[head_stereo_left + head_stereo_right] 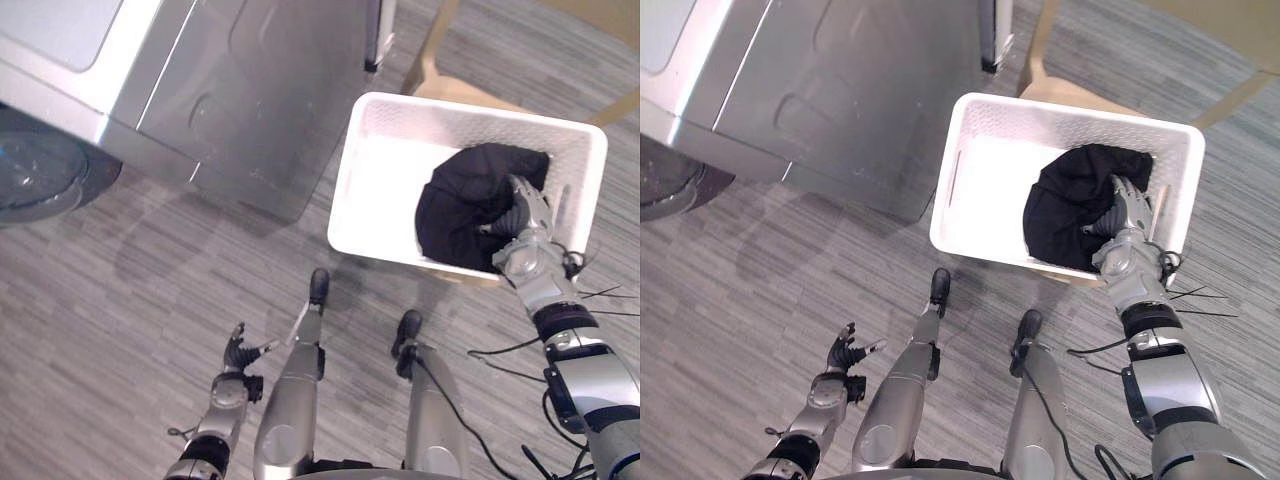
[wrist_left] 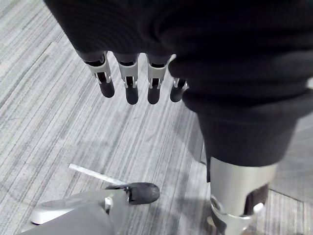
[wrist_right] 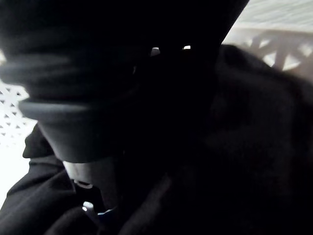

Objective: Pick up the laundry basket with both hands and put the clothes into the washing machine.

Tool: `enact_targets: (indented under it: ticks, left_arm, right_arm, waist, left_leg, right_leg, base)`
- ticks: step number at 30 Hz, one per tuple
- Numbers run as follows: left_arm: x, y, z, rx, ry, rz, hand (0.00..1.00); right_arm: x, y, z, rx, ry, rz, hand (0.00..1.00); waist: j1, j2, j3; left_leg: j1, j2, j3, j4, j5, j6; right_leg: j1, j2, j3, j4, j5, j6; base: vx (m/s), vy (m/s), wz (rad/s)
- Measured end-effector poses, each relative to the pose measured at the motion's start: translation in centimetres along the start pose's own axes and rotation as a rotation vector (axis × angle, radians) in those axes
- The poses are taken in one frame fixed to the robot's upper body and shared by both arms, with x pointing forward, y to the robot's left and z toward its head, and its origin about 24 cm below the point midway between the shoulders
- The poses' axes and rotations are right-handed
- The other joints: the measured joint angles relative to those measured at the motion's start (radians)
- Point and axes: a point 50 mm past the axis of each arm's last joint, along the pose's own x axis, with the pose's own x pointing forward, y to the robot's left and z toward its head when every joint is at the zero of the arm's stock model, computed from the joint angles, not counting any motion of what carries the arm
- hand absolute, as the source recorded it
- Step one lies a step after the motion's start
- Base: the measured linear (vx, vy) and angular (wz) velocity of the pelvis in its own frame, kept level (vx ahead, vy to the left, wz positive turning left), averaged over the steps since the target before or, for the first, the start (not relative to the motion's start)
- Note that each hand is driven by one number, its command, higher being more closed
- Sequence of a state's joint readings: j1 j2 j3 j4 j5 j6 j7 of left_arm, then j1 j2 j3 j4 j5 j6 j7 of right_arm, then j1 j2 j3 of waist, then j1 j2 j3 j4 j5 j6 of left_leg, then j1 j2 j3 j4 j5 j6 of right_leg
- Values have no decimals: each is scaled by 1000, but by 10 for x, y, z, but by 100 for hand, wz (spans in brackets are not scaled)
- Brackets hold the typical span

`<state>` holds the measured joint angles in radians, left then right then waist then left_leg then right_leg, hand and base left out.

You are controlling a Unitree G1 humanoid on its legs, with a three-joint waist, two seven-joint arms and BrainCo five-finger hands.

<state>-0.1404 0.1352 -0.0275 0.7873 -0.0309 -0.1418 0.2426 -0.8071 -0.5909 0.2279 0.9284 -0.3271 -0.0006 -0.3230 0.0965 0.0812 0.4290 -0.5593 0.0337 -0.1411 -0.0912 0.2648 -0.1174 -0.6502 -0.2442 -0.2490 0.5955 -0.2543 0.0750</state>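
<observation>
A white laundry basket (image 1: 375, 170) stands on a light wooden chair to the right of the silver washing machine (image 1: 200, 80). Black clothes (image 1: 465, 205) lie bunched in the basket's right half. My right hand (image 1: 525, 240) reaches over the basket's near rim and rests on that cloth, which surrounds it in the right wrist view as black clothes (image 3: 254, 147). My left hand (image 1: 238, 355) hangs low at the lower left over the floor, well away from the basket. Its fingers (image 2: 127, 81) are straight and hold nothing.
The washer's round glass door (image 1: 40, 175) hangs open at the far left. The wooden chair (image 1: 440, 60) under the basket has its backrest showing behind it. Grey striped floor lies between me and the machine.
</observation>
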Motion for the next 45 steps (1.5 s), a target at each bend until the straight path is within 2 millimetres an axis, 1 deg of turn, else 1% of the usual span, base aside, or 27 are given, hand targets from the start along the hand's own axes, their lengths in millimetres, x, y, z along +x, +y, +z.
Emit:
enact_targets:
  ticks: [4, 6, 9, 10, 12, 13, 16, 18, 20, 21, 22, 23, 24, 25, 26, 28, 29, 31, 34, 36, 38, 40, 41, 42, 43, 44, 45]
  left_arm:
    - [0, -6, 10, -54, -35, 0, 0]
    - [0, -7, 13, -74, -42, 3, 0]
    - [0, -10, 16, -101, -50, -2, 0]
    - [-1, -12, 16, -105, -49, -5, 0]
    - [-2, -14, 15, -117, -42, -11, 0]
    - [-2, -15, 15, -117, -42, -11, 0]
    - [-1, -12, 14, -111, -41, -7, 0]
    - [-2, -10, 11, -104, -31, -2, 0]
    - [-4, -6, 6, -93, -18, 4, 0]
    - [-5, -4, 3, -87, -10, 9, 0]
    - [-6, -1, -1, -81, -1, 15, 0]
    - [-9, 3, -8, -66, 21, 23, 0]
    - [-12, 6, -15, -58, 44, 28, 0]
    - [-18, 11, -28, -39, 81, 35, 0]
    - [-19, 12, -30, -38, 88, 35, 0]
    - [-30, 15, -46, -31, 137, 27, 0]
    - [-31, 15, -48, -30, 142, 27, 0]
    - [-37, 16, -54, -20, 158, 22, 0]
    - [-43, 18, -59, -19, 168, 14, 0]
    - [-49, 23, -66, -31, 191, 36, 0]
    - [-50, 26, -68, -36, 199, 48, 0]
    - [-50, 25, -68, -36, 198, 47, 0]
    - [-49, 25, -67, -38, 194, 46, 0]
    - [-49, 25, -66, -43, 191, 48, 0]
    - [-49, 25, -65, -51, 184, 53, 0]
    - [-48, 26, -62, -69, 175, 68, 0]
    - [-49, 28, -64, -75, 179, 77, 0]
  right_arm:
    - [11, -12, 27, 91, -59, -9, 100]
    - [13, -15, 35, 131, -81, -4, 100]
    - [12, -18, 51, 202, -143, -2, 100]
    - [12, -18, 52, 213, -150, -2, 100]
    - [8, -19, 59, 236, -195, -9, 100]
    - [6, -20, 60, 248, -206, -17, 100]
    - [-2, -35, 66, 354, -263, -96, 100]
    - [-13, -44, 61, 443, -282, -167, 100]
    - [-25, -45, 56, 512, -294, -200, 100]
    - [-31, -43, 54, 534, -299, -208, 100]
    - [-36, -41, 54, 560, -305, -213, 100]
    - [-46, -33, 51, 599, -302, -209, 100]
    - [-54, -24, 48, 622, -291, -192, 100]
    - [-68, -6, 43, 670, -266, -143, 100]
    - [-71, -3, 42, 682, -261, -132, 100]
    - [-98, 24, 35, 825, -206, -32, 100]
    - [-101, 26, 35, 841, -202, -24, 100]
    - [-118, 40, 33, 969, -178, 45, 100]
    - [-132, 49, 35, 1081, -164, 101, 100]
    - [-140, 55, 45, 1174, -182, 160, 100]
    - [-143, 57, 54, 1229, -208, 182, 100]
    - [-147, 62, 61, 1295, -213, 206, 100]
    - [-148, 64, 63, 1332, -204, 213, 100]
    - [-149, 65, 64, 1375, -197, 219, 100]
    - [-150, 63, 64, 1393, -201, 217, 100]
    - [-153, 59, 67, 1437, -213, 202, 100]
    - [-156, 56, 71, 1482, -237, 193, 100]
  waist:
    - [1, 0, 0]
    - [1, 0, 0]
    - [2, 0, 0]
    - [3, 0, 0]
    - [5, 0, 0]
    - [4, 0, 0]
    - [2, 0, 0]
    - [-1, 0, -1]
    - [-7, 0, -3]
    - [-7, -1, -7]
    - [-10, -1, -8]
    - [-15, -4, -20]
    - [-20, -7, -40]
    - [-23, -13, -74]
    - [-23, -14, -80]
    - [-24, -23, -129]
    - [-24, -24, -135]
    - [-25, -37, -165]
    - [-26, -51, -195]
    - [-25, -64, -218]
    - [-25, -66, -220]
    - [-27, -66, -220]
    - [-30, -69, -218]
    - [-28, -65, -218]
    - [-28, -64, -216]
    - [-31, -68, -216]
    - [-26, -74, -219]
  left_leg:
    - [-13, 0, 0, 0, 6, 5]
    - [-13, -1, -2, 0, 12, 5]
    - [-5, -3, -15, 0, 12, 5]
    - [1, -6, -16, 0, 12, 5]
    - [39, -14, -25, 0, 12, 5]
    - [50, -15, -28, 0, 12, 5]
    - [93, -19, -48, -1, 12, 5]
    - [124, -19, -58, -2, 12, 5]
    - [159, -17, -77, -3, 4, 8]
    - [170, -16, -78, -3, -3, 5]
    - [183, -16, -78, -3, -12, 11]
    - [197, -16, -77, -3, -17, 14]
    - [204, -17, -76, -3, -18, 16]
    - [221, -19, -73, -3, -22, 24]
    - [224, -19, -72, -3, -22, 25]
    - [272, -17, -49, -3, -33, 35]
    - [277, -16, -47, -3, -35, 36]
    - [319, -9, -27, -3, -49, 38]
    - [363, 7, 12, -3, -68, 38]
    - [397, 28, 67, -4, -81, 35]
    - [414, 38, 108, -3, -83, 34]
    - [430, 45, 131, -2, -93, 31]
    - [427, 41, 134, 25, -104, 37]
    - [414, 48, 129, 58, -123, 54]
    - [407, 50, 127, 68, -129, 57]
    - [396, 41, 106, 88, -129, 58]
    - [385, 29, 78, 110, -129, 58]
  right_leg:
    - [-13, -4, -9, 13, -2, -1]
    - [-7, -7, -21, 13, -2, -1]
    - [8, -12, -36, 15, -4, -1]
    - [16, -15, -38, 15, -7, 0]
    - [64, -22, -46, 10, -11, 2]
    - [78, -23, -48, 8, -13, 3]
    - [137, -23, -57, -10, -17, 6]
    - [186, -20, -75, -32, -19, 9]
    - [240, -11, -86, -60, -20, 12]
    - [257, -7, -85, -70, -20, 12]
    - [275, -2, -85, -83, -19, 15]
    - [297, 1, -86, -100, -15, 21]
    - [309, 2, -86, -113, -13, 25]
    - [338, 4, -86, -138, -5, 35]
    - [343, 6, -85, -145, -4, 36]
    - [406, 21, -77, -201, 19, 42]
    - [412, 23, -76, -208, 21, 42]
    - [459, 37, -56, -254, 39, 43]
    - [496, 59, -21, -309, 67, 42]
    - [513, 83, 35, -351, 100, 37]
    - [517, 101, 72, -371, 123, 32]
    - [513, 102, 91, -346, 127, 31]
    - [503, 89, 95, -312, 120, 33]
    - [512, 89, 106, -299, 105, 43]
    - [498, 89, 122, -247, 85, 43]
    - [462, 80, 154, -43, 14, 28]
    - [465, 73, 184, 97, -23, 30]
  base:
    - [23, -58, 4]
    - [38, -53, 10]
    - [47, -74, 15]
    - [49, -78, 14]
    - [35, -59, 17]
    - [23, -52, 16]
    - [-7, -43, 12]
    - [-27, -22, 17]
    - [-30, -16, 15]
    - [-31, -7, 4]
    - [0, 0, 0]
    - [0, 0, 0]
    - [33, 10, -1]
    - [60, 5, -1]
    - [89, -10, -6]
    - [108, -20, -16]
    - [82, -17, -23]
    - [39, -22, -29]
    - [6, -19, -48]
    - [-19, -16, -75]
    - [-48, 0, -72]
    - [-73, 9, -46]
    - [-101, -3, -4]
    - [-106, -21, 8]
    - [-125, -51, 44]
    - [-105, -124, 72]
    - [-107, -153, 82]
